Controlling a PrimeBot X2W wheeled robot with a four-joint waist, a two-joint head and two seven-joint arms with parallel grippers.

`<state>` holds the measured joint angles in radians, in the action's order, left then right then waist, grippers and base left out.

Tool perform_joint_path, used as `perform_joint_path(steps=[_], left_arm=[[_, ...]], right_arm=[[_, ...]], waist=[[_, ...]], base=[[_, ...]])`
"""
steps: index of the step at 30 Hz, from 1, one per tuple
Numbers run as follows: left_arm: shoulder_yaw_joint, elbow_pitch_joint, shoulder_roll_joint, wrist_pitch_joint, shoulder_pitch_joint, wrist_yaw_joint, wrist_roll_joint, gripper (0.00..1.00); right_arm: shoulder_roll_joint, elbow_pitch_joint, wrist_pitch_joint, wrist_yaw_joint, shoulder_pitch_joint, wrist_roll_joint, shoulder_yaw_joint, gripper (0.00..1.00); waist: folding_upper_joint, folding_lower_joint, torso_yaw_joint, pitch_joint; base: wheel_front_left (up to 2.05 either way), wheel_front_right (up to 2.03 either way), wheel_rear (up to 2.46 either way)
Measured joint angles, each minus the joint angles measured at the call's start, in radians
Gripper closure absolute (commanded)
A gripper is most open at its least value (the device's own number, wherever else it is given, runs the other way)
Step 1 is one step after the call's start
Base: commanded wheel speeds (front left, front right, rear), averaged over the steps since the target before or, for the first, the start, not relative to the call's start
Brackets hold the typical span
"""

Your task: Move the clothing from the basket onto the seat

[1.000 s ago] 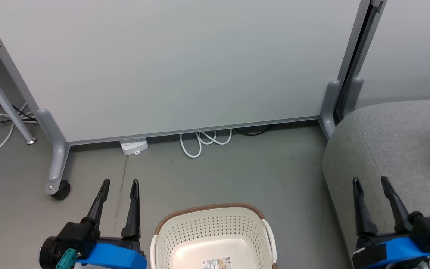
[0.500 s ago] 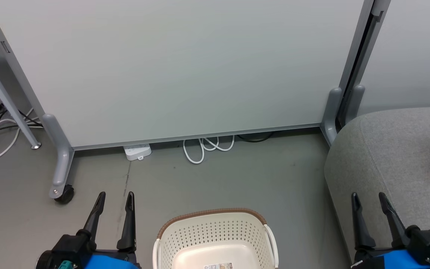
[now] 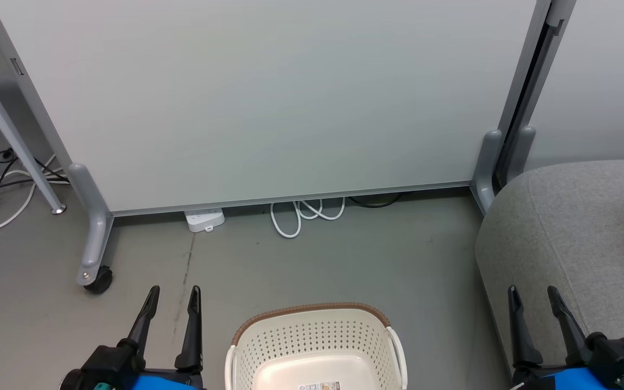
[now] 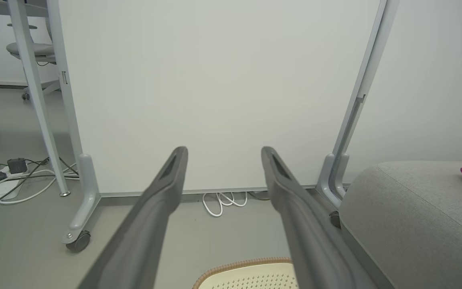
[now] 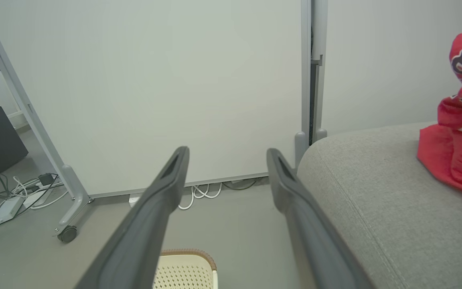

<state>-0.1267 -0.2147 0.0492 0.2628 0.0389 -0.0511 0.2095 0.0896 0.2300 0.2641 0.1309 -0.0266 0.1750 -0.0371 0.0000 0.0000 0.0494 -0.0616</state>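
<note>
Basket [image 3: 312, 340]: cream plastic, smooth, perforated walls, slight sheen on base; rim [image 3: 312, 309] brown, woven-look. Seat [image 3: 566, 227]: grey cloth, matt, fine grainy weave. Clothing [image 5: 451, 160]: red cloth, soft, creased, w/ printed trim. Partition panel [image 3: 263, 97]: smooth, matt; legs [image 3: 97, 227] grey, satin, metal-looking. Floor [image 3: 388, 260]: matt grey, scuffed.

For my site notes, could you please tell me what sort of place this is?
Probably an office or lab room: a wheeled partition panel stands on the grey floor, a power strip and looped white cable lie at its foot, and an office chair shows behind a desk leg.
</note>
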Motion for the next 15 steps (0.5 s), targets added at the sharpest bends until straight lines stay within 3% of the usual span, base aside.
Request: perform_joint_path(steps=[6,7,11,15], left_arm=[[-0.001,-0.007,0.0,0.0,0.0,0.005,-0.002,0.0],[-0.002,-0.016,-0.001,-0.002,-0.003,0.005,-0.002,1.0],[-0.007,-0.05,-0.002,-0.007,-0.026,0.004,0.003,1.0],[0.001,-0.056,-0.003,-0.028,-0.028,0.004,0.074,1.0]], right_arm=[[0.0,0.006,0.0,0.0,0.0,0.0,0.002,0.0],[-0.001,0.015,0.0,0.0,-0.001,0.0,0.003,1.0],[-0.004,0.05,-0.006,0.0,-0.008,0.005,0.002,1.0],[-0.007,0.056,-0.028,0.0,-0.01,0.073,-0.004,1.0]], waist=[[0.0,0.0,0.005,0.002],[-0.0001,0.0,0.005,0.002],[0.0,0.0,0.005,0.002],[0.0,0.0,0.003,0.004]], base=[[0.0,0.0,0.0],[0.0,0.0,0.0],[0.0,0.0,0.0],[0.0,0.0,0.0]])
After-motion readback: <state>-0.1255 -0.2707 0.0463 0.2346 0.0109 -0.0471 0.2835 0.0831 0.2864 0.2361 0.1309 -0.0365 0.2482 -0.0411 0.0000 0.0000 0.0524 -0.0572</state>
